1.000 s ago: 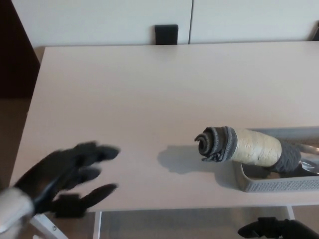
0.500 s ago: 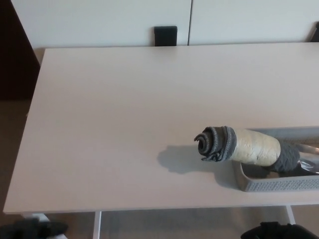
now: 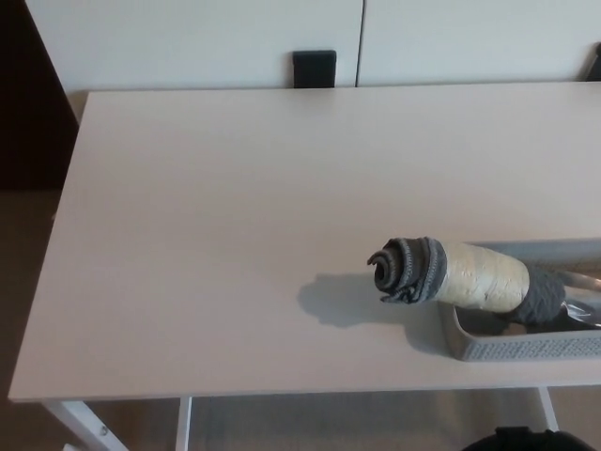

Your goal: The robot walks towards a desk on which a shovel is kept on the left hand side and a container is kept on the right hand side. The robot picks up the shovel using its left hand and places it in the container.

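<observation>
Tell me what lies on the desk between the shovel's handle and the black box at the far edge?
Nothing: in the head view, bare desk stretches from the shovel to the black box.

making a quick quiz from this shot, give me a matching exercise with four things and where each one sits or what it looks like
Things:
1. shovel
2. container
3. desk
4. black block

Descriptions:
A. pale top, mostly bare
B. grey tray at the right edge of the desk
C. against the wall behind the desk's far edge
D. wrapped handle sticking out leftward over the tray rim

Pairs: 1-D, 2-B, 3-A, 4-C
</observation>
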Robot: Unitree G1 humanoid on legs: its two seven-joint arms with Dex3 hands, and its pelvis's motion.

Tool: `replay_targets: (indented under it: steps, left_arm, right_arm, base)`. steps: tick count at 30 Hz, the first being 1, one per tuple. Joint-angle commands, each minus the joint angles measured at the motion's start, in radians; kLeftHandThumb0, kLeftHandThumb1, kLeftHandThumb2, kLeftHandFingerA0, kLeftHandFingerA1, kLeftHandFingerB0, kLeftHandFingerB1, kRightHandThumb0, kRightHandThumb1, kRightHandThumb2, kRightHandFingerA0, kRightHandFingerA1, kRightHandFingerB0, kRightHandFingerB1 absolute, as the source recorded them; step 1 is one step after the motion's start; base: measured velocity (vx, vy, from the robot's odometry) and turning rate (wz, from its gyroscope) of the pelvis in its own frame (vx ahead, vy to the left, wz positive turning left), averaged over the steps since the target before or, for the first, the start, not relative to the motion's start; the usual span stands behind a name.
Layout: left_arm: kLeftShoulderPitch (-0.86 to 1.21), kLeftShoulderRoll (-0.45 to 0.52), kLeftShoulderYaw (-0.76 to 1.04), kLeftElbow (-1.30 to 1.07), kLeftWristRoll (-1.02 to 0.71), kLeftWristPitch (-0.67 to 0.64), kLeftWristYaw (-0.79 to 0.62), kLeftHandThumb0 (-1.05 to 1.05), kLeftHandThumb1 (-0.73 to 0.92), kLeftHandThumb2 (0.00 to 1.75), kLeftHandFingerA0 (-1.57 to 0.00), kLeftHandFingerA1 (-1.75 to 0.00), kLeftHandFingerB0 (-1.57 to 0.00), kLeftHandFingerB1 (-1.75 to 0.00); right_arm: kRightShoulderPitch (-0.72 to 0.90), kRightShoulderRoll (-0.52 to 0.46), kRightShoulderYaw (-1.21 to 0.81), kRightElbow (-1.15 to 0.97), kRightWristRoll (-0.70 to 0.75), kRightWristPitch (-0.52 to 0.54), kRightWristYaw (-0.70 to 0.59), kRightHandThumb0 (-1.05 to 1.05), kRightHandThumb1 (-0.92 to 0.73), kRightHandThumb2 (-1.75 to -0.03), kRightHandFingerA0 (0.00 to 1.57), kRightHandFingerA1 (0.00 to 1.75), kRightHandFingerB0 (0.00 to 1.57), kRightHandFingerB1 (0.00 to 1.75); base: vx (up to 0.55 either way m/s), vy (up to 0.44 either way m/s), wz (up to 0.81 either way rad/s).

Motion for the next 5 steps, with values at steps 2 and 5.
replay_targets:
  steps: [2, 5]
  left_arm:
    - [-0.066, 0.041, -0.292, 0.368, 0.256, -0.598, 0.183, -0.71, 0.75, 0.63, -0.28, -0.36, -0.28, -0.3]
    - [-0.148, 0.011, -0.357, 0.459, 0.333, -0.549, 0.317, -0.75, 0.76, 0.64, -0.26, -0.34, -0.25, -0.29]
  right_arm:
    - [0.063, 0.025, -0.066, 0.086, 0.037, -0.083, -0.077, -0.4, -0.58, -0.56, 0.67, 0.46, 0.48, 0.4]
    - [0.072, 0.041, -0.08, 0.093, 0.055, -0.1, -0.084, -0.49, -0.49, -0.78, 0.54, 0.56, 0.41, 0.51]
  base:
    - [0.0, 0.0, 0.0]
    - [0.0, 0.0, 0.0]
